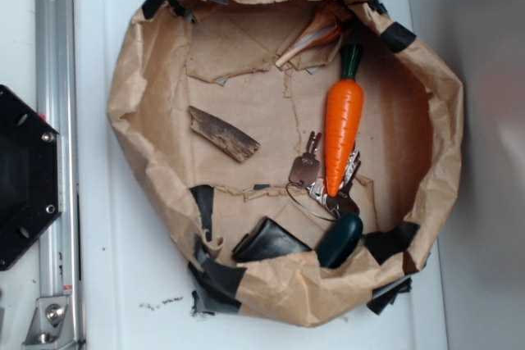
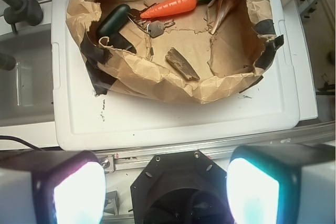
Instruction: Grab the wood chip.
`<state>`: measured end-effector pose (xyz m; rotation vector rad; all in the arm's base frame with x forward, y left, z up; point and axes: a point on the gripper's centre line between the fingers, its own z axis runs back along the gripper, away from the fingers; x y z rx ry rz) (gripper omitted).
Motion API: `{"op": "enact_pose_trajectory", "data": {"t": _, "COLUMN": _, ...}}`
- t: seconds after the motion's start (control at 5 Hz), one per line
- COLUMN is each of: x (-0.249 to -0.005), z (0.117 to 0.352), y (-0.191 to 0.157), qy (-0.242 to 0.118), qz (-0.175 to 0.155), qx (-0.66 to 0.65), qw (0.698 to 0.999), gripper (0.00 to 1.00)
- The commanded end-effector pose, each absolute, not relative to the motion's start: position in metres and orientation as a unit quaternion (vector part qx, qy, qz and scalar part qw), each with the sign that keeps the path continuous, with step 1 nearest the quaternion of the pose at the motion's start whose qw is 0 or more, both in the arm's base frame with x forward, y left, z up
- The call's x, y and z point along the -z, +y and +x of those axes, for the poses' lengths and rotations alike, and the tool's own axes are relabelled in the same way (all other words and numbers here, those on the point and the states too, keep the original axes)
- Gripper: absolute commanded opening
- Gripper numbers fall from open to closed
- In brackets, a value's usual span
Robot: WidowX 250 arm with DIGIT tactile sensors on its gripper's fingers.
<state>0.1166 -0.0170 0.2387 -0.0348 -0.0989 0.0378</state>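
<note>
— Exterior view: where is the wood chip (image 1: 223,134) being seen?
— Lying on the left of the paper bowl (image 1: 131,112), slanted; no gripper is being shown.
— Wrist view?
— Gripper (image 2: 167,182) fingers are being held apart; chip (image 2: 181,63) lying well ahead, diagonal.

Lighting is even and diffuse in both views, with moderate brightness. In the exterior view the white counter (image 1: 131,268) reads slightly washed, and the right margin falls into a soft grey blur. Shadows are shallow, pooling inside the paper bag (image 1: 131,96) under its folded rim. The orange carrot (image 1: 343,133) carries a faint sheen. In the wrist view the end effector (image 2: 168,187) fingers (image 2: 60,187) sit close to the lens, badly out of focus, their faces glaring pale cyan-white. Straight counter edges bow slightly toward the frame borders.
</note>
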Motion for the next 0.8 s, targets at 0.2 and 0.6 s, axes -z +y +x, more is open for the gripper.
{"op": "enact_pose_trajectory", "data": {"t": 0.2, "x": -0.208, "z": 0.167, "y": -0.005, "qy": -0.030, "qz": 0.057, "qx": 0.008, "qw": 0.998, "gripper": 1.00}}
{"op": "enact_pose_trajectory", "data": {"t": 0.6, "x": -0.164, "z": 0.225, "y": 0.019, "qy": -0.019, "qz": 0.103, "qx": 0.137, "qw": 0.985, "gripper": 1.00}}
